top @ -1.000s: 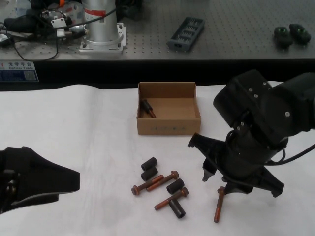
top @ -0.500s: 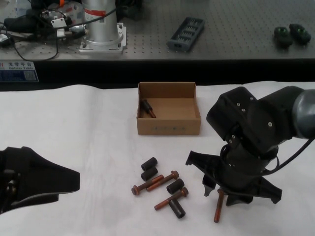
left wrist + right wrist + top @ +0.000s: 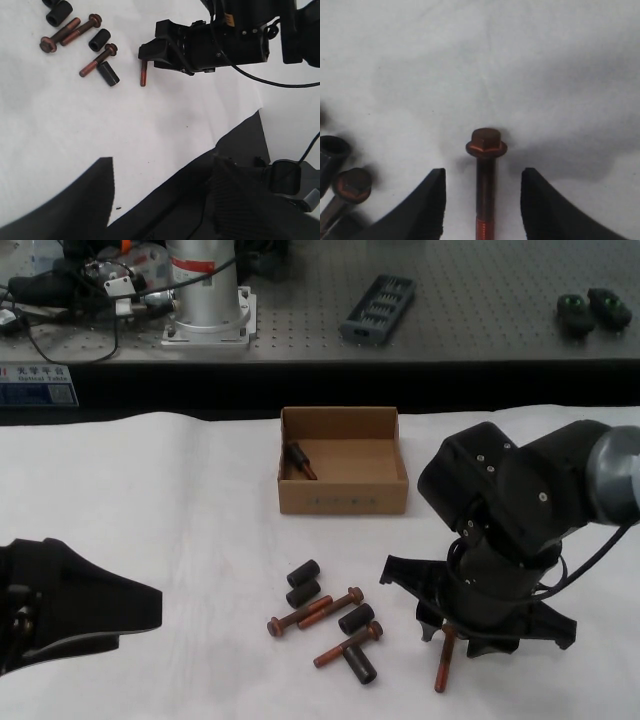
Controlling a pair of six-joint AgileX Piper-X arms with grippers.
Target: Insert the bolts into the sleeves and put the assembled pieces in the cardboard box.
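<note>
Now right pincer [image 3: 482, 170] has dropped lower, straddling the bolt [image 3: 485, 186].

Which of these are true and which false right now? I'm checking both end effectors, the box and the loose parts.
1. The right end effector is open, with a bolt between its fingers. True.
2. The box is empty. False: one dark piece lies inside, by a side wall.
3. That bolt hangs in the air. False: it lies on the cloth.
4. Four sleeves lie loose outside the box. True.
5. The left end effector holds a sleeve. False: it is open and holds nothing.
</note>
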